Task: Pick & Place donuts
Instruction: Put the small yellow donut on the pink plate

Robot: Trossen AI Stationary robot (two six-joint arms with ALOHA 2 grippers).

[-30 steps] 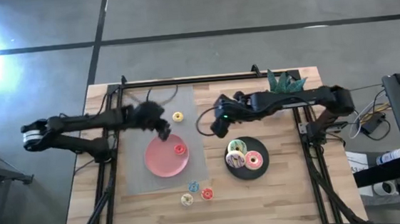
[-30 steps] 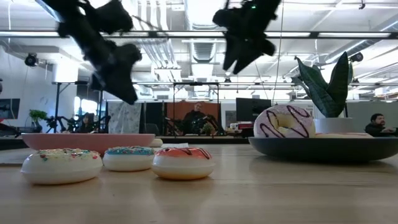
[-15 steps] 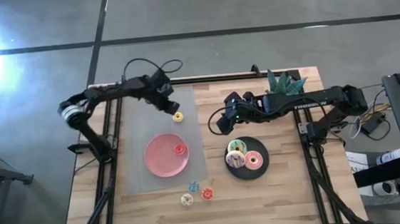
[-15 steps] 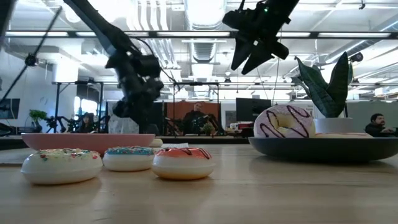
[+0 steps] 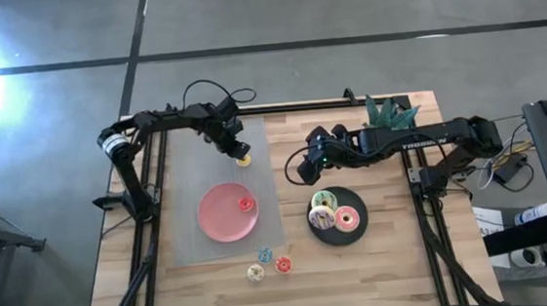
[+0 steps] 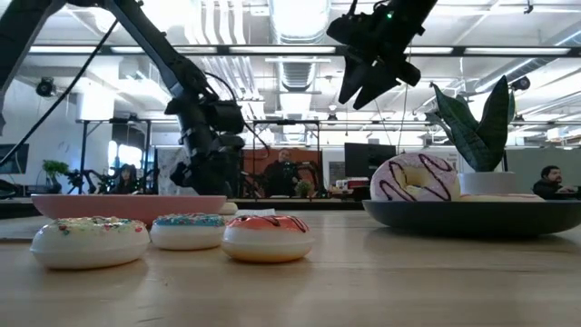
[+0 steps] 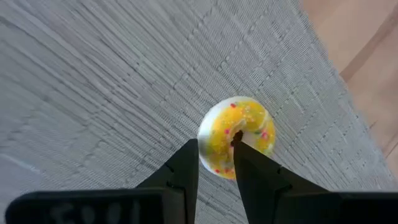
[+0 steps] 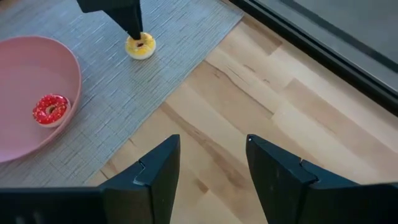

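A small yellow donut (image 5: 243, 159) lies flat on the grey mat near the table's far edge. My left gripper (image 7: 213, 146) stands right over it, its fingers close together astride the ring. My right gripper (image 5: 301, 171) hangs open in the air between the mat and the black plate, holding nothing. A red donut (image 5: 246, 204) rests on the pink plate (image 5: 218, 219). Larger iced donuts, one green, one white (image 5: 322, 203) and one pink (image 5: 346, 218), lie on the black plate (image 5: 359, 205). Three tiny donuts (image 5: 266, 263) sit near the table's near edge. My left gripper has the yellow donut's ring wall (image 7: 219, 132) on the side toward me between its two fingers. One fingertip (image 7: 237, 144) is in the hole, the other (image 7: 190, 149) outside the rim. The fingers come from above, pointing down. The donut lies flat on the mat.
A potted plant (image 5: 388, 114) stands at the far right corner. The grey mat (image 5: 187, 170) covers the table's left half; bare wood (image 5: 301, 253) lies between the mat and the black plate. People sit in the room beyond the table.
My left gripper has swung from above the pink plate toward the table's far edge, then dropped down onto the yellow donut. The donuts have stayed where they were.
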